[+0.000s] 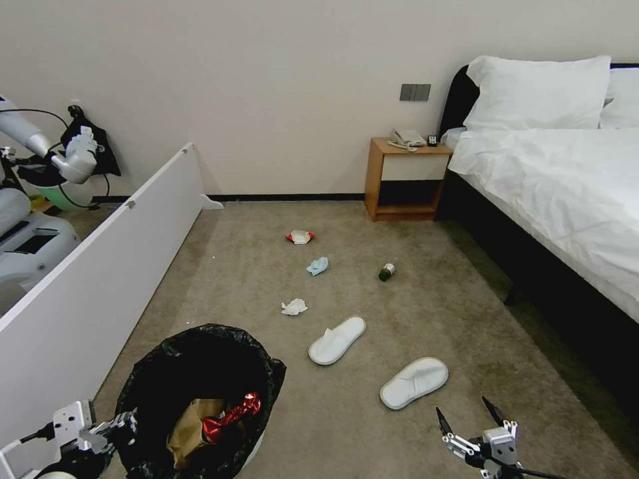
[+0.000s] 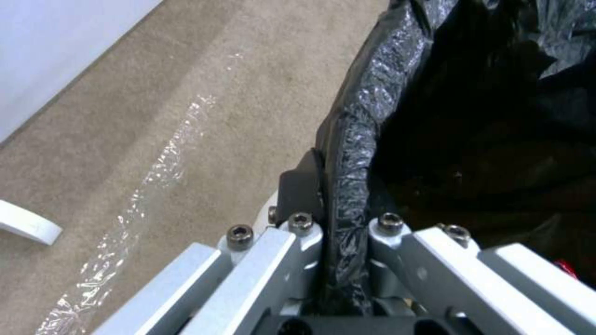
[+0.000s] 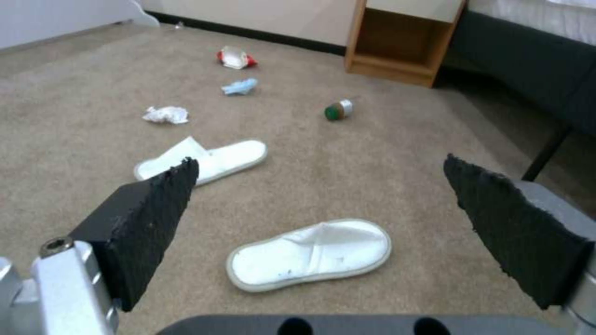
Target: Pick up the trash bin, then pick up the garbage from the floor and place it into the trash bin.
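Black-lined trash bin [image 1: 200, 392] at lower left, rim pinched by left hand [image 1: 110, 426], fingers [image 2: 298, 232] clamped either side of the crinkly bag edge; inside, crumpled red foil wrapper and brown paper carton [image 1: 186, 426]. Right hand [image 1: 469, 412] at lower right, spread wide and holding nothing, well above the floor [image 1: 466, 319] beside the nearer slipper [image 1: 414, 382]; second slipper [image 1: 337, 340] a little farther off; beyond it white tissue [image 1: 293, 307], pale-blue wad [image 1: 317, 266], green bottle [image 1: 387, 271], red-white packet [image 1: 300, 236], all apart on the carpet.
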Controlling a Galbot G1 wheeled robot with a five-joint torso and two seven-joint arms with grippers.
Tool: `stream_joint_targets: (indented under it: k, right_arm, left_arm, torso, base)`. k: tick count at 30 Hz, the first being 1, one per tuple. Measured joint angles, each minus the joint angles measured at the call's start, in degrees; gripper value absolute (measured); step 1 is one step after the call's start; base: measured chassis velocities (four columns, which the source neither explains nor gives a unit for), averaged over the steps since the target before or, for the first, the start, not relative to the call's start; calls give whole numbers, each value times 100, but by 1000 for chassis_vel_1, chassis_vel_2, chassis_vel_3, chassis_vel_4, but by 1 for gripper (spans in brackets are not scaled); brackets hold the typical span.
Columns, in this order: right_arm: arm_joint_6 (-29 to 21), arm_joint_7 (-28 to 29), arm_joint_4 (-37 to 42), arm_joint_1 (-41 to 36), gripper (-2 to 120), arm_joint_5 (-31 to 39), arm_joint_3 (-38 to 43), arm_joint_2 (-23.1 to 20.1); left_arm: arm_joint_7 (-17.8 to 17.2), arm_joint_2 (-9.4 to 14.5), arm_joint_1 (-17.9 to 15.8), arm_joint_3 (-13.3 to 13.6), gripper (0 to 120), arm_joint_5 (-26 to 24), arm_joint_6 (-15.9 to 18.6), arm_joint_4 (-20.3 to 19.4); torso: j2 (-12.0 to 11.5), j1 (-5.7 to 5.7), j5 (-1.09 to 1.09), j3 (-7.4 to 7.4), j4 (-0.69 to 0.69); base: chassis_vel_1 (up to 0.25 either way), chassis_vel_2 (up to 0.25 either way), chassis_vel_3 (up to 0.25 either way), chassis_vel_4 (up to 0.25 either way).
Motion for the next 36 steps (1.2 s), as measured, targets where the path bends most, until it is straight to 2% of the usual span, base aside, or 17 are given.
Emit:
stream_joint_targets:
  k: [12, 36]
  right_arm:
    - [10, -134, 0, -18, 100, 69, 16, -7]
    - [7, -206, -1, -9, 100, 107, 46, -31]
  left_arm:
    - [4, -18, 3, 12, 3, 21, -2, 0]
    - [7, -3, -5, -21, 3, 13, -7, -6]
  torso:
    - [0, 0, 0, 0, 0]
    - [0, 0, 0, 0, 0]
  base:
    - [0, 0, 0, 0]
    - [-57, 60, 59, -60]
